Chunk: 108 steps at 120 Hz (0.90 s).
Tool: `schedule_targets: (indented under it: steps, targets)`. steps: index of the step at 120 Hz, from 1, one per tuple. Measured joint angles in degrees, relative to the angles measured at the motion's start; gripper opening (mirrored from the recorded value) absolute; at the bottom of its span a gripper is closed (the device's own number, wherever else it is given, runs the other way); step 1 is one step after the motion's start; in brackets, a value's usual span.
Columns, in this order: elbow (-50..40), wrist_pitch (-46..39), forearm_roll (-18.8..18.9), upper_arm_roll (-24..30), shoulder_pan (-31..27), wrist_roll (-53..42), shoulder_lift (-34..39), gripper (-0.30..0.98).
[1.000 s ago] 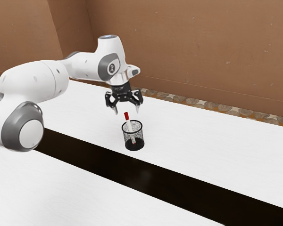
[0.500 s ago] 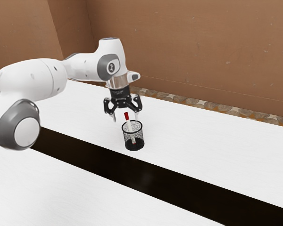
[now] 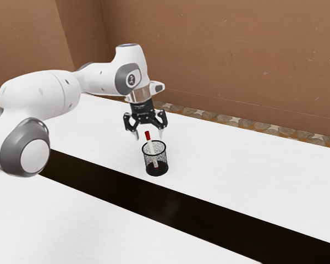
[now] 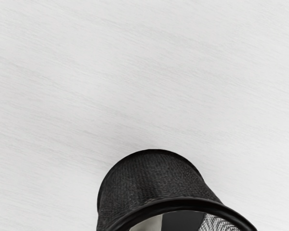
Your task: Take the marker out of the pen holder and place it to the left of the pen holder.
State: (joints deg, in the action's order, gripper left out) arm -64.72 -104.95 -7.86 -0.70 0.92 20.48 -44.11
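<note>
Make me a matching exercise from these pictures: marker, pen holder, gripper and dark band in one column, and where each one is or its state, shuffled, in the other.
Things:
1. marker
2. pen holder
3. gripper
4. dark band

Places and states:
A. open, over the black mesh container
B. running lengthwise along the white tabletop
C. leaning, with its red end sticking up past a rim
D. standing upright, with one thing inside it

Right pairs: 1-C, 2-D, 3-A, 4-B
</note>
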Motion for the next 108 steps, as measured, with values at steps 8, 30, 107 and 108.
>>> schedule_targets:
  steps: [8,30,107,108]
  targets:
    - [-0.17,-0.06,-0.04,0.00,-0.26,-0.08,0.41,0.58]
    - [-0.65,-0.08,-0.29,-0.01,-0.54,-0.13,0.72,0.42]
    - [-1.34,0.43,-0.58,-0.12,-0.48,1.46,1.40,0.04]
    - [-1.38,0.44,-0.58,-0.12,-0.48,1.48,1.40,0.04]
